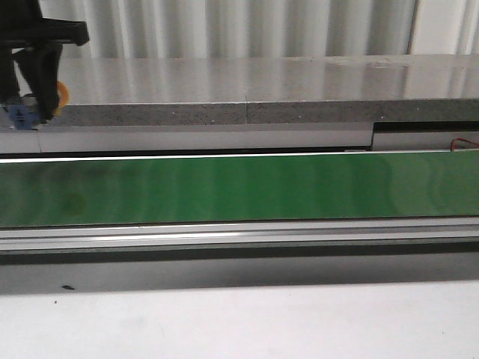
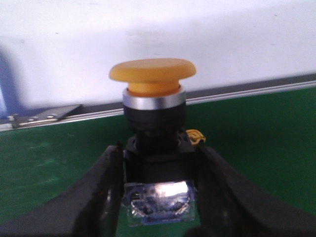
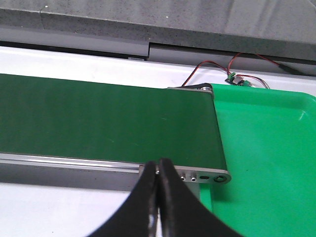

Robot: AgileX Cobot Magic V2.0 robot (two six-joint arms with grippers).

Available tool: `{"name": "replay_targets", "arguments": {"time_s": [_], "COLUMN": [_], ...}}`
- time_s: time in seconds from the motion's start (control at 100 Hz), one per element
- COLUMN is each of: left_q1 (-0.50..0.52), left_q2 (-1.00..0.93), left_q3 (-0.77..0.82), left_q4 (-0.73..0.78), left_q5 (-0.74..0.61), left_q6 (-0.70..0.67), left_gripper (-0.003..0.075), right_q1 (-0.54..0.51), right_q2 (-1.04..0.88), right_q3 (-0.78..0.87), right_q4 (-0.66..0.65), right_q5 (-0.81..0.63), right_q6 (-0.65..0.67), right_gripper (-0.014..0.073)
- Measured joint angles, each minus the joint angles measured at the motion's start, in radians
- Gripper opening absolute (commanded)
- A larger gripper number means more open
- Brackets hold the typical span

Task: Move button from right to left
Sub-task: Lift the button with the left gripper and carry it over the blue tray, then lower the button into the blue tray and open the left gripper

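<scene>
The button [image 2: 154,123], judged light, rigid and top-heavy under its smooth yellow cap, was held by its squarer lower body between the closed-in fingers of the left gripper [image 2: 157,197], above the green belt [image 2: 256,138], while the right gripper [image 3: 158,197] was pressed shut on nothing.

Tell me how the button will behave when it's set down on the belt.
The button looks rigid, so it should hold shape in the left end effector. Its wide yellow cap over a narrower neck suggests it is top-heavy and may tip. If it falls sideways, the round cap could let it roll on the belt.
</scene>
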Motion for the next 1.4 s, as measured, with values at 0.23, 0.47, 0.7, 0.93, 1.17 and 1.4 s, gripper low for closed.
{"name": "replay_targets", "arguments": {"time_s": [0.23, 0.47, 0.7, 0.93, 1.17, 1.4], "left_q1": [0.151, 0.276, 0.379, 0.465, 0.527, 0.556], "left_q2": [0.000, -0.001, -0.001, -0.001, 0.003, 0.054], "left_q3": [0.000, 0.022, 0.089, 0.135, 0.165, 0.172], "left_q4": [0.001, 0.002, 0.004, 0.021, 0.024, 0.026], "left_q5": [0.002, 0.002, 0.002, 0.000, -0.002, -0.007], "left_q6": [0.134, 0.247, 0.297, 0.324, 0.361, 0.397], "left_gripper": [0.0059, 0.0059, 0.0059, 0.0059, 0.0059, 0.0059], "right_q1": [0.000, 0.000, 0.000, 0.000, 0.000, 0.000], "right_q2": [0.000, 0.000, 0.000, 0.000, 0.000, 0.000], "right_q3": [0.000, 0.000, 0.000, 0.000, 0.000, 0.000], "right_q4": [0.000, 0.000, 0.000, 0.000, 0.000, 0.000], "right_q5": [0.000, 0.000, 0.000, 0.000, 0.000, 0.000], "right_q6": [0.000, 0.000, 0.000, 0.000, 0.000, 0.000], "right_gripper": [-0.0067, -0.0067, -0.0067, -0.0067, -0.0067, -0.0067]}}
